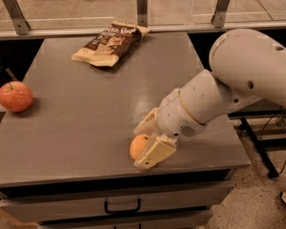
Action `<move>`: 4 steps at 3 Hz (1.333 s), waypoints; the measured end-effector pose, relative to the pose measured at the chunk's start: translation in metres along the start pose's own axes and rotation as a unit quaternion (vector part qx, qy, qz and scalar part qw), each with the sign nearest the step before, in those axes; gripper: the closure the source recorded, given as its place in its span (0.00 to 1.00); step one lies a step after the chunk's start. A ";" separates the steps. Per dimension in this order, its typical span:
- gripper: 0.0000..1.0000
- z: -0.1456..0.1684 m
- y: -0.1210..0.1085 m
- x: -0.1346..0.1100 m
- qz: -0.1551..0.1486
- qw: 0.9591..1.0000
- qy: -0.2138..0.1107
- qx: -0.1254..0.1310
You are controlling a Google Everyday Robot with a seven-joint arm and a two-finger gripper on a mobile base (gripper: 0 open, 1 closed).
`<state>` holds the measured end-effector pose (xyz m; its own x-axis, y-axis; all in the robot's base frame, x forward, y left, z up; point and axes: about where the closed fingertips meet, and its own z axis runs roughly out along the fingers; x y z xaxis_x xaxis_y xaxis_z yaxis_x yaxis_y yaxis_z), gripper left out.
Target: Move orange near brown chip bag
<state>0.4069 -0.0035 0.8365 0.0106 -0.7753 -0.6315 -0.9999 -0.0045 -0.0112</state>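
Hovering low at the near edge of the worktop (86, 118), the hand (141, 148) is straddling the orange (137, 145), fingers spread either side of it; the brown chip bag (109, 43) is lying well apart at the far edge.

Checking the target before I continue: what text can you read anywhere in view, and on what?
White lettering on the brown chip bag: too blurred to read.
No text shows on the orange, the apple, the table, or the gripper at the orange by the table's front edge.
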 end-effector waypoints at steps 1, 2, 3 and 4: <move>0.67 0.001 -0.001 0.008 0.008 1.000 0.004 -0.002; 0.90 -0.031 -0.018 0.011 0.013 0.999 -0.002 0.030; 1.00 -0.086 -0.054 0.004 0.011 0.996 -0.016 0.087; 1.00 -0.101 -0.061 -0.008 0.001 0.994 -0.023 0.104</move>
<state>0.4674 -0.0611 0.9209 0.0143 -0.7459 -0.6659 -0.9771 0.1308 -0.1675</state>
